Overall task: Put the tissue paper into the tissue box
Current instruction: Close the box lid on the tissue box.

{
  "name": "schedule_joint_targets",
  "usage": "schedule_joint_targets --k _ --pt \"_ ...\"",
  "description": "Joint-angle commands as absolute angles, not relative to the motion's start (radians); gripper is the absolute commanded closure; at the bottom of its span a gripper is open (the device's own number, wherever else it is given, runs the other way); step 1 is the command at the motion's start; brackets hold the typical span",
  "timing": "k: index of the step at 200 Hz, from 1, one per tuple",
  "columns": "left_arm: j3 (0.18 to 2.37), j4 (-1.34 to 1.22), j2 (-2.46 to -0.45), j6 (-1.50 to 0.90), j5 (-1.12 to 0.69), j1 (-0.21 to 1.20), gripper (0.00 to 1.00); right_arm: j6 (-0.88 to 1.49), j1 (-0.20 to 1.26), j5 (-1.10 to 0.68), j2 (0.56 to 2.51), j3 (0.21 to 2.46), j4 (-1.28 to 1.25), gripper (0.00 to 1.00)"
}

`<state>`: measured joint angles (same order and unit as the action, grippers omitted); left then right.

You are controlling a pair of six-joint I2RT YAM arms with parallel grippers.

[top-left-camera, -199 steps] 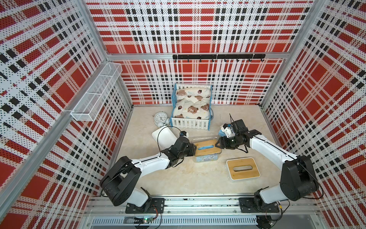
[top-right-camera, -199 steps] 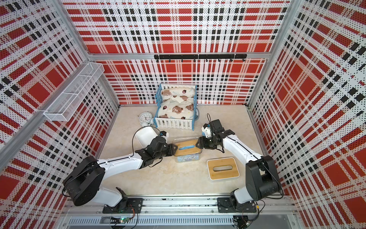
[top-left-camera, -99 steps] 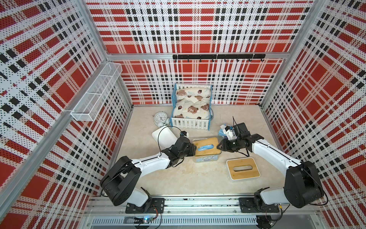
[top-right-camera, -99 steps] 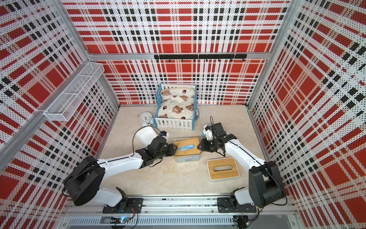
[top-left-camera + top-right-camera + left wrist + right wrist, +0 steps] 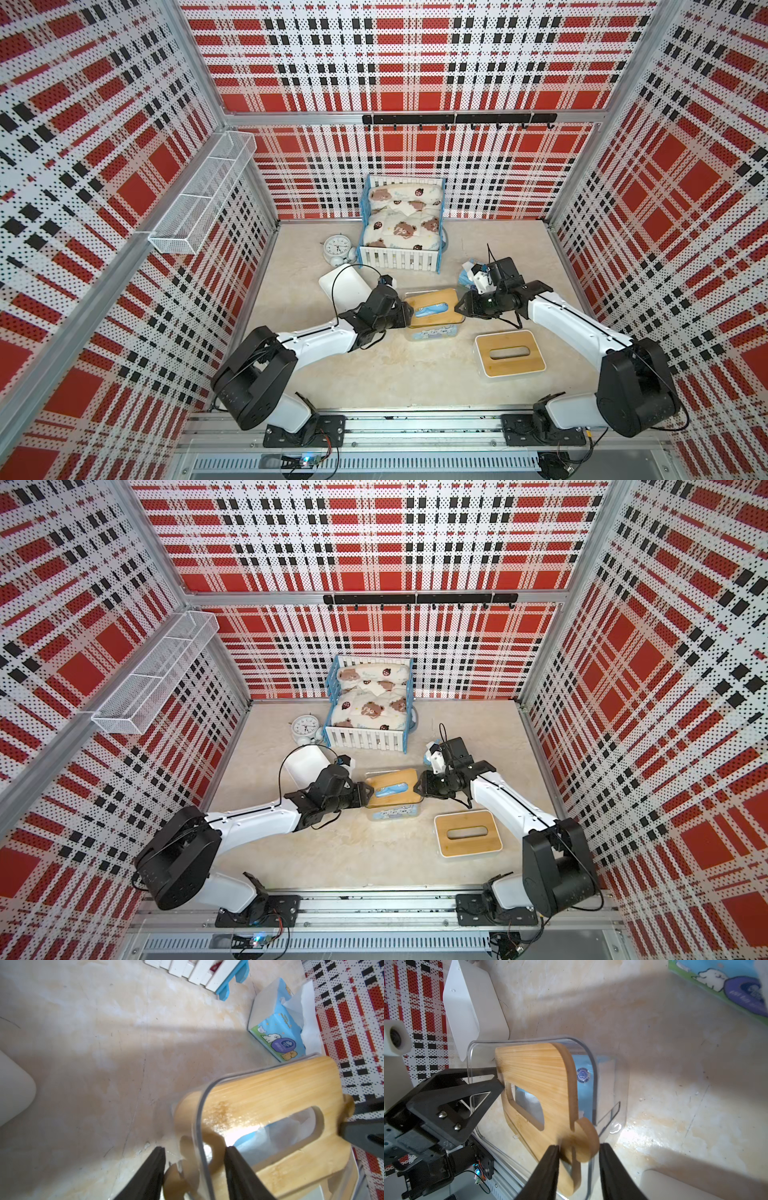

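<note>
**Seating the lid askew risks jamming it**

The lid (image 5: pixel 440 297) lies tilted on the clear box (image 5: pixel 432 333), with one pack (image 5: pixel 432 310) under its slot. The left claw (image 5: pixel 194 1149) and right claw (image 5: pixel 579 1147) each stand part open astride an end tab; whether either pinches, I cannot tell. Uneven pressing could wedge the lid against the rim or skid the box. A spare pack (image 5: pixel 276 1028) sits at 1 o'clock, a second box (image 5: pixel 511 368) at 4; bare table (image 5: pixel 374 374) lies toward 6.

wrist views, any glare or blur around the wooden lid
Left wrist view: a white glare patch on the lid beside its slot, and the left hand's fingers are out of focus. Right wrist view: the lid's near tab is blurred; glare lies on the table.
</note>
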<state>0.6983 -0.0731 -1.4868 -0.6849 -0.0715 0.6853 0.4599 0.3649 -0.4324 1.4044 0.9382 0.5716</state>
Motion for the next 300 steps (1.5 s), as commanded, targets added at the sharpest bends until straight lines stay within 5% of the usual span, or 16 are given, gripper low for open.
schedule_joint_targets --k 1,69,101,300 --pt "0.654 -0.111 -1.454 -0.704 -0.205 0.647 0.43 0.431 0.374 -0.411 1.427 0.968 0.591 0.59" --pt "0.537 -0.256 -1.408 -0.769 -0.357 0.554 0.17 0.431 0.374 -0.422 1.442 0.960 0.572 0.59" --pt "0.519 -0.335 -1.434 -0.807 -0.434 0.552 0.16 0.435 0.374 -0.425 1.442 0.961 0.568 0.59" --pt "0.505 -0.439 -1.429 -0.859 -0.548 0.514 0.46 0.444 0.374 -0.436 1.439 0.951 0.548 0.60"
